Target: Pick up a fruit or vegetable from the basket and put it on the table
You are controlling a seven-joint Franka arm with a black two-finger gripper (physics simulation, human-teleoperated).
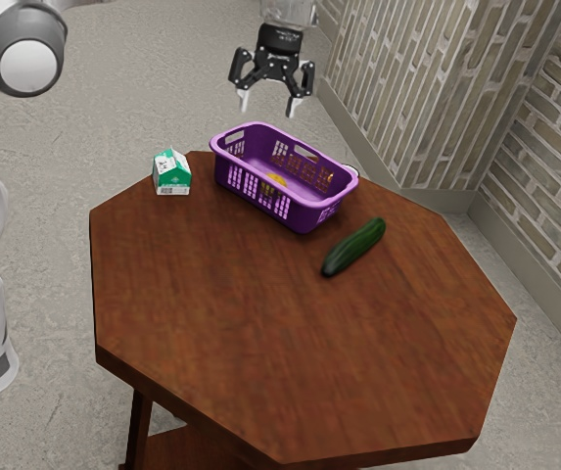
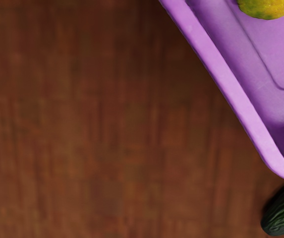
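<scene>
My gripper (image 1: 270, 102) hangs above the purple basket (image 1: 303, 216) in the exterior view, its two fingers spread wide with nothing between them. Inside the basket lies a yellow fruit (image 1: 276, 182), partly hidden by the basket's wall. A dark green cucumber (image 1: 354, 247) rests on the table beside the basket. In the wrist view the basket's rim (image 2: 216, 77) slants past, with the yellow-green fruit (image 2: 268, 7) inside and one end of the cucumber (image 2: 283, 213) outside its corner.
A green and white carton (image 1: 171, 173) stands on the wooden table (image 1: 290, 352), on the basket's side toward the exterior view's left. A small white-edged thing (image 1: 352, 171) is partly hidden behind the basket. Brick walls rise beyond the table.
</scene>
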